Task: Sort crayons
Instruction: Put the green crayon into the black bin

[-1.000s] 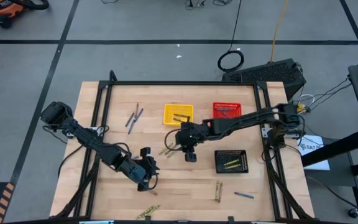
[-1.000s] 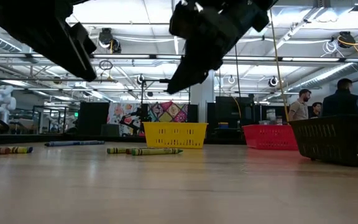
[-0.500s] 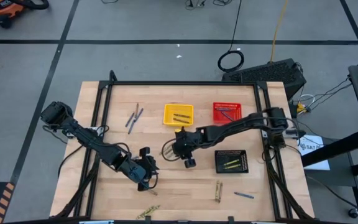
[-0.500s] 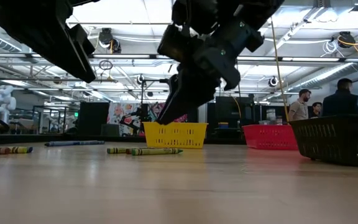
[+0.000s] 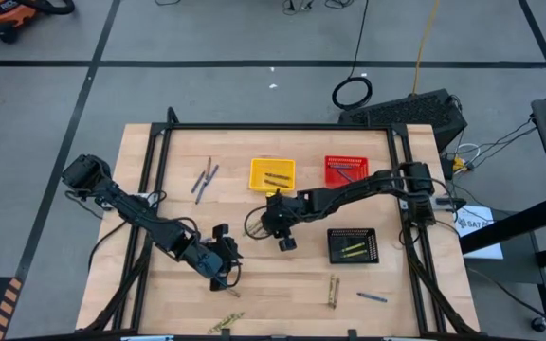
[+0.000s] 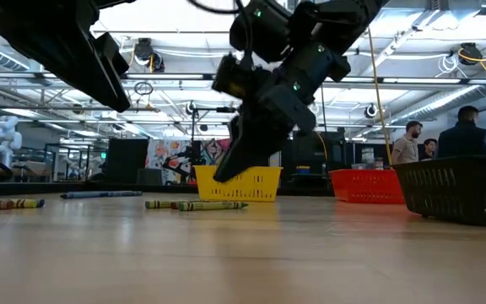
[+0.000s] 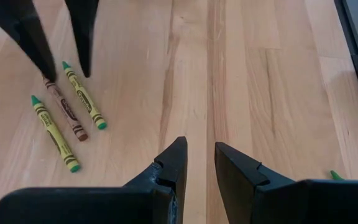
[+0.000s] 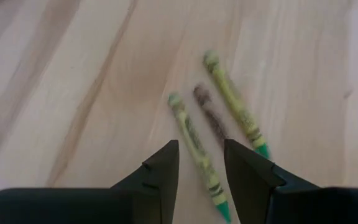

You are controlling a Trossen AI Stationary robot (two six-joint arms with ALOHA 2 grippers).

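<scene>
Wooden table [image 5: 282,275]: three crayons [image 8: 213,124] lie side by side near centre. My right gripper [image 8: 201,163] hangs parted and empty just above them; my left gripper [image 7: 197,163], at seven o'clock, likewise parted, empty.

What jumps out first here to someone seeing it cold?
The right claw hangs open, low over three loose crayons near the table's middle, just in front of the yellow basket. The red basket and black basket sit to its right. The left claw waits open, nearer the front edge.
</scene>
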